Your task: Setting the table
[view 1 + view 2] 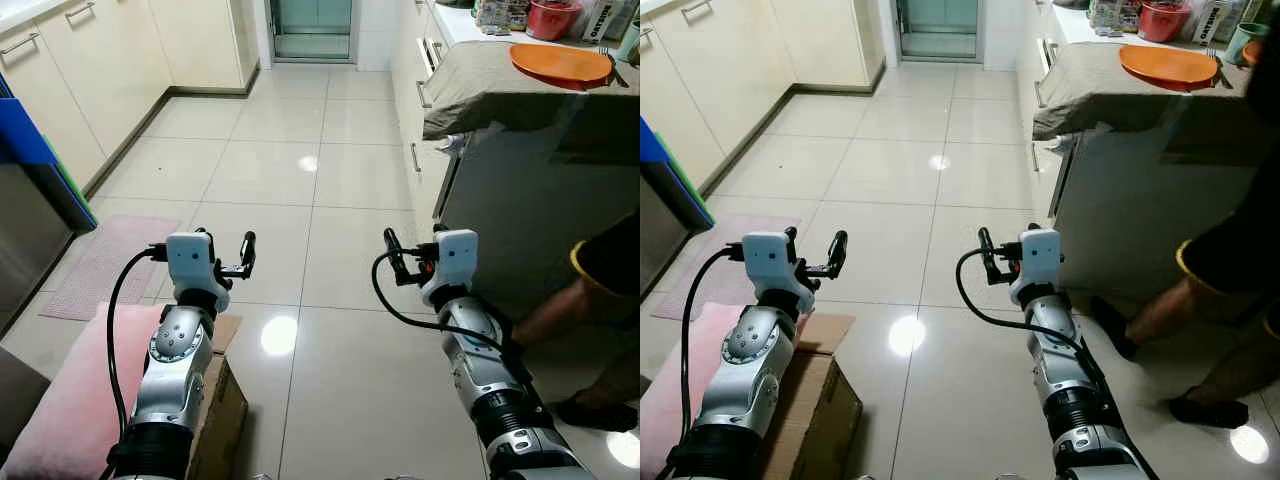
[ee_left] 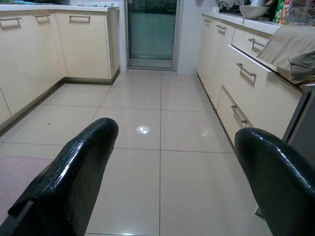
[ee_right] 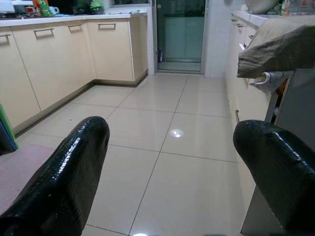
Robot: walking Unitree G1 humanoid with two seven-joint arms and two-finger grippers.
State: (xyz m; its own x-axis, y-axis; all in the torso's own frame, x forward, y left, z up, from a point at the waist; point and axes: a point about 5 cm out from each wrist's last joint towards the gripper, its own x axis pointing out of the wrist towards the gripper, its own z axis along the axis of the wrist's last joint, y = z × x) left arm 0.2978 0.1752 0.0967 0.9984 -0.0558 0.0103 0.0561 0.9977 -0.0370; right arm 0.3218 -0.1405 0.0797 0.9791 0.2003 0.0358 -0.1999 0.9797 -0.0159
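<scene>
robot standing on the kitchen floor with both tools empty, facing down the aisle, the table to be set off to the right

nearest, the left tool point(image 1: 232, 258) and right tool point(image 1: 407, 257) are hovering over the tiles with fingers spread, gripping nothing. a person's leg point(image 1: 1160, 310) is standing beside the table point(image 1: 470, 85) ahead on the right, where an orange plate point(image 1: 560, 63) is lying on the cloth. best to be turning right, approaching slowly and keeping clear of the person.

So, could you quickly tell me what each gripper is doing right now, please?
Left gripper: open, holding nothing, raised over the floor.
Right gripper: open, holding nothing, raised over the floor.
</scene>
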